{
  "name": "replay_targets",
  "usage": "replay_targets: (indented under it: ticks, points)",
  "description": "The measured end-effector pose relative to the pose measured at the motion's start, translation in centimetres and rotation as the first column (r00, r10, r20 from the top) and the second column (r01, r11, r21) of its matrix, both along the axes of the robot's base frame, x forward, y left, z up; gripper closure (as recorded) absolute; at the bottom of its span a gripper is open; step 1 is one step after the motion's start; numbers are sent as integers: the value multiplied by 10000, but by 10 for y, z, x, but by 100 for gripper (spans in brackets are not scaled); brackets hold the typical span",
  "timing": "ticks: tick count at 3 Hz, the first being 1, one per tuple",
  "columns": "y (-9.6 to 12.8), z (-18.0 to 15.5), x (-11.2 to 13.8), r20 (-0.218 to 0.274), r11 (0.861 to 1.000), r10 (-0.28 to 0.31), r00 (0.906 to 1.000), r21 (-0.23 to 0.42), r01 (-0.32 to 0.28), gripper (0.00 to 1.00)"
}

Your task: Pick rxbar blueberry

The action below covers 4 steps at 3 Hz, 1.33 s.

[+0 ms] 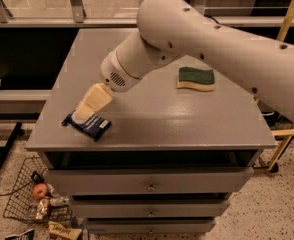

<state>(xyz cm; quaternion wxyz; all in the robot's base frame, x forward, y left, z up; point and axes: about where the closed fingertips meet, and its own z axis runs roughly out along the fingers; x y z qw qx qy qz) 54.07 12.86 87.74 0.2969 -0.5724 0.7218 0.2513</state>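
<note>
Grey cabinet top [162, 119], seen from above and in front. Near the front-left corner: rxbar blueberry [95, 128], flat in a dark navy wrapper, lying at a slant. Cream gripper [81, 115] at the end of a thick white arm, angled down from the right, tip on or just over the bar's upper-left end; contact uncertain. Open or closed: cannot tell. Green-and-yellow sponge [196, 78] well apart, toward the back right.

Judged best for the pick: line up across the bar's narrow width, go low enough to catch the thin wrapper against the surface, close gently, lift straight up. Worth guarding against a nudge toward the nearby front edge.
</note>
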Motion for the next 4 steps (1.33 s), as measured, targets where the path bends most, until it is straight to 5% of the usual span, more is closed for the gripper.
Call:
replay_targets:
  ticks: [3, 4]
  points:
    - [32, -48, -4, -563, 9979, -444, 9974, -504, 416, 0]
    - [26, -59, -2, -573, 9949, -846, 9948, -608, 811, 17]
